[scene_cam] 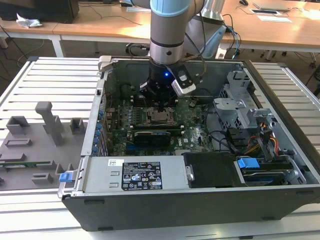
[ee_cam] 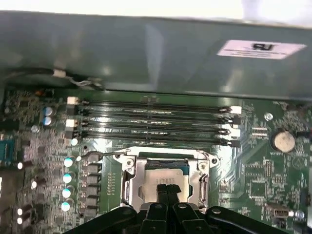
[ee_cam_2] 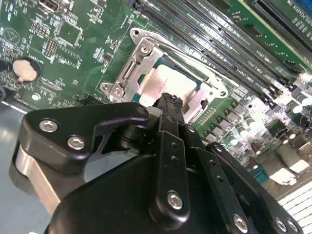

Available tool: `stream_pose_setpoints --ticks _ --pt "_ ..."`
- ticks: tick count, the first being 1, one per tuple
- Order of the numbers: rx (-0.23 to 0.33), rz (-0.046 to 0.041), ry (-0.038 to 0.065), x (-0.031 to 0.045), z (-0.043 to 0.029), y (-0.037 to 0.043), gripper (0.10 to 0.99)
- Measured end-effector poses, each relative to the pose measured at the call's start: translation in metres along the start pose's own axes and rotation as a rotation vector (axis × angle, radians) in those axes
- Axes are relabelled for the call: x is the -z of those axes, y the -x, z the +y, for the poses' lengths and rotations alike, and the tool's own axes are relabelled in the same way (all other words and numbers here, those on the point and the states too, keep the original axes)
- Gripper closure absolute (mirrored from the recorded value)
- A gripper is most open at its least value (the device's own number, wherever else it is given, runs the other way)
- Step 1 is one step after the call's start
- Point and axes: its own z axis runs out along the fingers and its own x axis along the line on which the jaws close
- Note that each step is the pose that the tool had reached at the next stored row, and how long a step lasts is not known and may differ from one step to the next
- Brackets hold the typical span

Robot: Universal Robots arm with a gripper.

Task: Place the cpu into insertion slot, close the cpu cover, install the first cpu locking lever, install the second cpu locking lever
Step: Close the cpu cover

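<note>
**Gripper pinched shut, tips directly over the seated cpu**

In the exterior view, grey fixtures [scene_cam: 47, 125] stand on the worktop [scene_cam: 55, 75] at that view's left. Further across is the open computer case [scene_cam: 150, 200], where the arm stands upright over the insertion slot [scene_cam: 161, 119] at mid-board, and the drive cage [scene_cam: 240, 107] lies off to that view's right. The gripper [ee_cam_2: 169, 99] has its fingers drawn together and holds nothing. In both wrist views the cpu [ee_cam_2: 170, 80] lies flat in the slot directly beneath the tips; whether they touch it I cannot tell. The cpu cover [ee_cam_2: 144, 48] appears to lie down around it, framing its pale face. The memory slots [ee_cam: 156, 122] run alongside the socket.
</note>
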Motion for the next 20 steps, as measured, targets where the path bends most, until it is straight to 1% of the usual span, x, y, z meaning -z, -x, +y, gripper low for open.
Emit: stream_pose_setpoints --ticks 3,6,7,10,14,18,20 --pt "0.0 -0.0002 0.0 -0.0001 -0.001 -0.0001 0.98" --pt "0.0 -0.0012 0.0 -0.0002 -0.0064 -0.0007 0.98" --pt "0.001 -0.002 0.0 -0.0009 -0.0076 -0.002 0.98" --pt "0.007 -0.0026 0.0 -0.0038 -0.0073 -0.0117 0.98" --pt "0.027 -0.0022 0.0 -0.0074 -0.007 -0.0166 0.98" --pt "0.047 -0.0045 0.0 -0.0121 -0.0071 -0.0196 0.98" --pt "0.052 -0.0052 0.0 -0.0131 -0.0069 -0.0236 0.98"
